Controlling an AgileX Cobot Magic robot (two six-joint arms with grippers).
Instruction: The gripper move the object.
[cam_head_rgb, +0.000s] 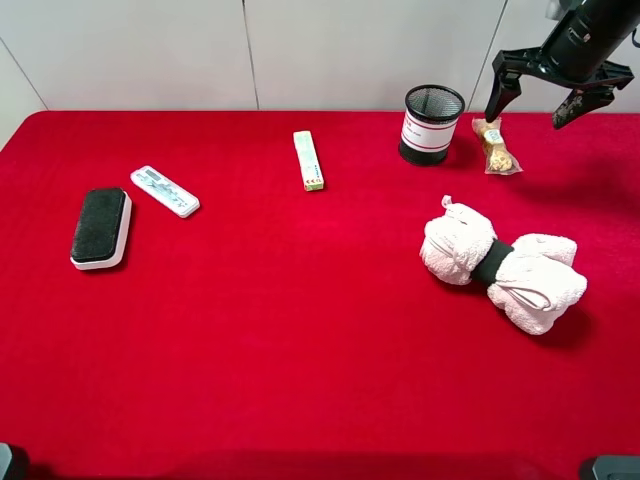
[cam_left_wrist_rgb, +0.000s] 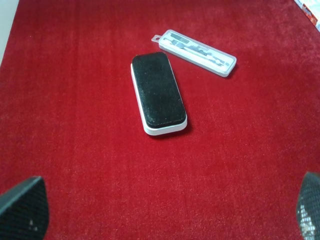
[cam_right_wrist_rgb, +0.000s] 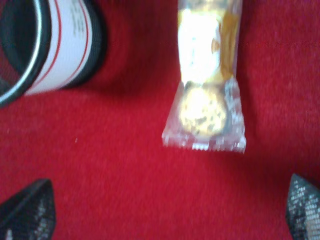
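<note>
Biscuit-pack (cam_head_rgb: 496, 146) lies on red cloth (cam_head_rgb: 300, 330) — white wall (cam_head_rgb: 150, 50) behind.

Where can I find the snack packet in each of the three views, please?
Exterior high: the snack packet lies far back on the right, just right of the mesh cup, near the open right claw.
Left wrist: not in it.
Right wrist: the snack packet lies mid-picture, beside the mesh cup, ahead of the claw.
Shared landmark: the mesh cup.
</note>
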